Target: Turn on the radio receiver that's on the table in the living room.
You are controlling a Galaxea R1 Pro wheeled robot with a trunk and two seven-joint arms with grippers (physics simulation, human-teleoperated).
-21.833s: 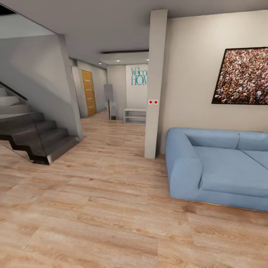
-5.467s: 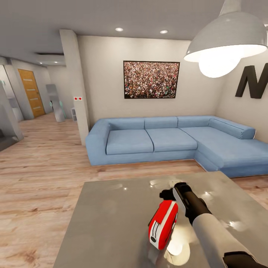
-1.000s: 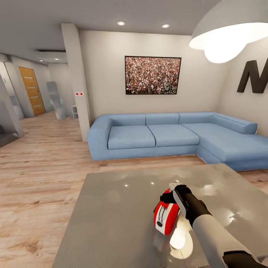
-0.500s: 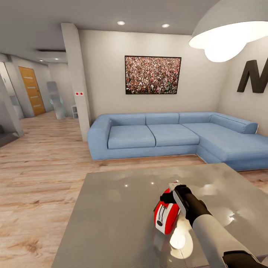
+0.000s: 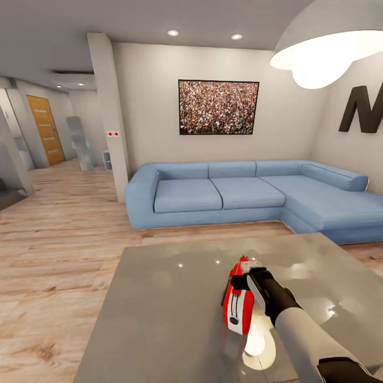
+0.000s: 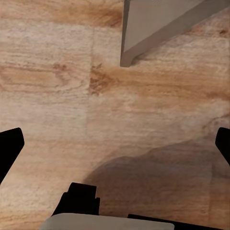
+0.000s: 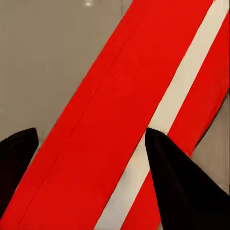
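Red glossy plastic with a white trim stripe marks the radio receiver (image 5: 238,306), a thin rounded slab standing on edge on the surface (image 5: 159,319), right against the right gripper (image 5: 240,282). In the head view the gripper's black fingers (image 5: 238,282) sit at the radio's upper far end, with the white forearm trailing back behind them. In the right wrist view the red body (image 7: 120,124) runs diagonally between the two dark fingertips (image 7: 179,187), one tip overlapping the white stripe and the other off the radio's far edge over grey tabletop. The jaws stand apart there, straddling the body, but whether they press it cannot be told.

Beneath the gripper the surface is a smooth grey square top, mirror-glossy, throwing back a bright round glare just beside the forearm. Beyond the gripper lies pale wood-plank floor (image 5: 58,234), then a light-blue L-shaped sofa (image 5: 239,194) with soft blocky cushions.

The left gripper (image 6: 115,153) hangs over the grainy wood floor, its black fingertips (image 6: 9,148) at opposite edges of the left wrist view, spread wide with nothing between them; a grey corner of the surface (image 6: 153,24) lies ahead of it.
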